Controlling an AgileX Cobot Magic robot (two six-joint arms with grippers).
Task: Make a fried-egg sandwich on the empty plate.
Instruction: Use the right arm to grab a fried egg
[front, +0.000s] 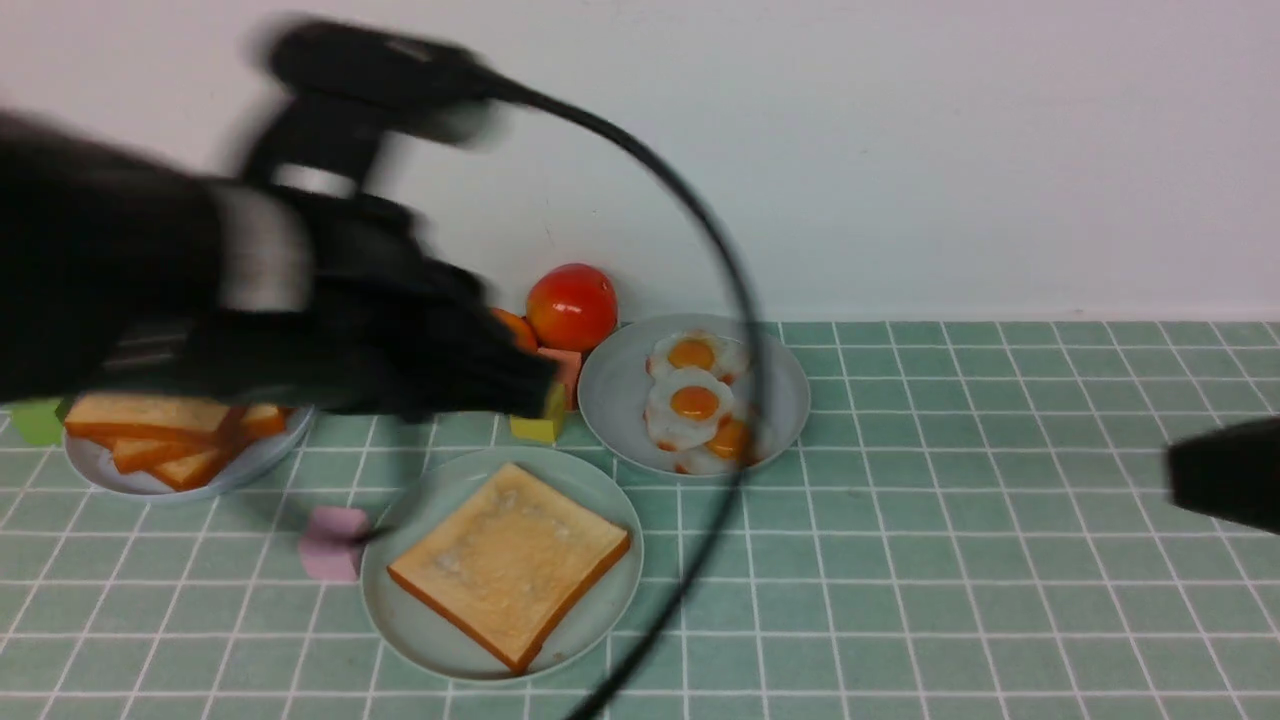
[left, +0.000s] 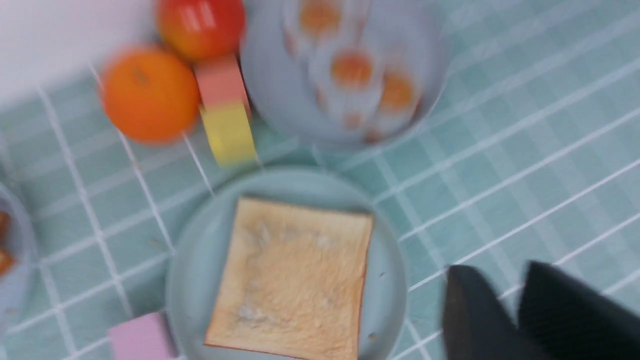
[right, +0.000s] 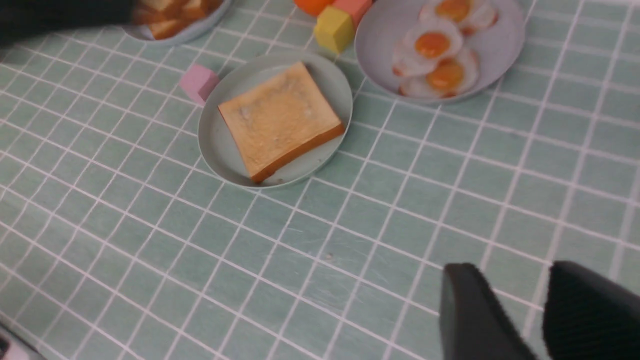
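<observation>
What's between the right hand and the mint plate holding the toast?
Only bare green tiles lie between the right hand and the mint plate; the right wrist view shows the whole stretch.

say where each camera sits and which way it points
Front view: between the arms, looking forward over the green tiled table to the white wall; left arm and right arm show.
Left wrist view: on the left wrist, looking down at the square golden toast slice on the round mint-green plate; left gripper shows.
Right wrist view: on the right wrist, angled down across the table; right gripper shows.
Both wrist views share that toast slice and plate.
</observation>
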